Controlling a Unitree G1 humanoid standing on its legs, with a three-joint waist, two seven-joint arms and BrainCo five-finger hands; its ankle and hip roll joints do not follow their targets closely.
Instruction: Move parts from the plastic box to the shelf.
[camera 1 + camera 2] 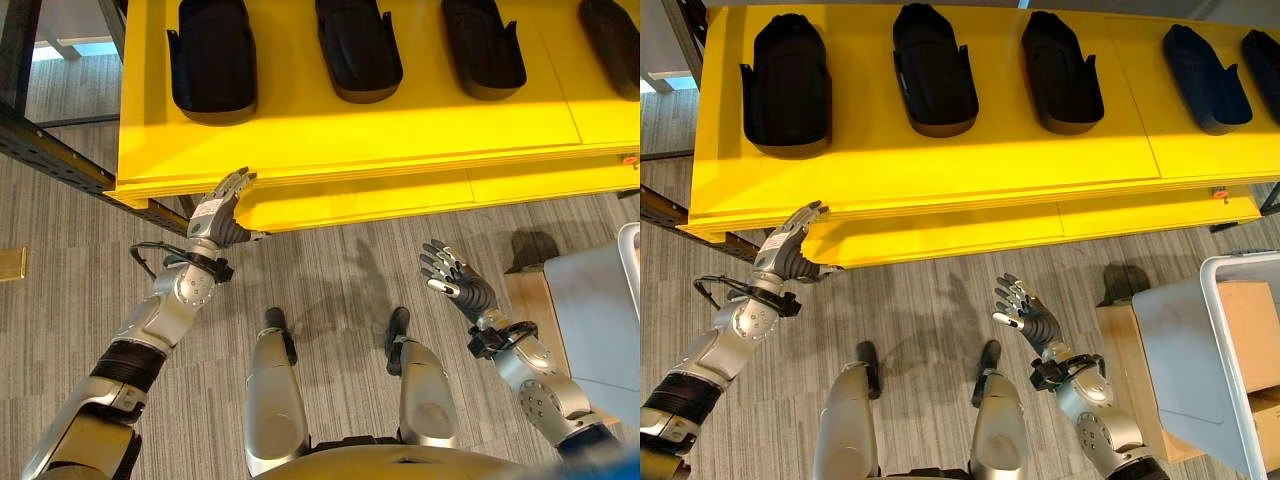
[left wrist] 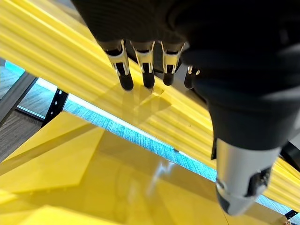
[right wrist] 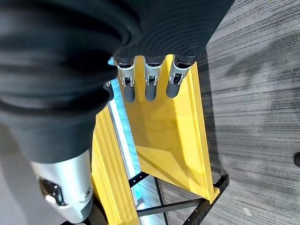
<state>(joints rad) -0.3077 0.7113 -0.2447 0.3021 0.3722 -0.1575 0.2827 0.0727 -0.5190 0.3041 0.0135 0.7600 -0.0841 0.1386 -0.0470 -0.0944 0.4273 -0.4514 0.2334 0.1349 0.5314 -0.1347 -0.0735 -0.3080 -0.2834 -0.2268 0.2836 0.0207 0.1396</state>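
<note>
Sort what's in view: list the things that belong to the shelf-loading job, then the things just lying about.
Job:
- yellow shelf
- black parts lying in a row on it
- grey plastic box, at the robot's right
- left hand, open at the shelf's front edge
- right hand, open, empty, over the floor

Lying about:
- cardboard box under the plastic box
- carpet floor

You see parts (image 1: 786, 85) in a row on the shelf (image 1: 940, 150) ahead; the plastic box (image 1: 1210, 350) stands on a cardboard box to your right.
</note>
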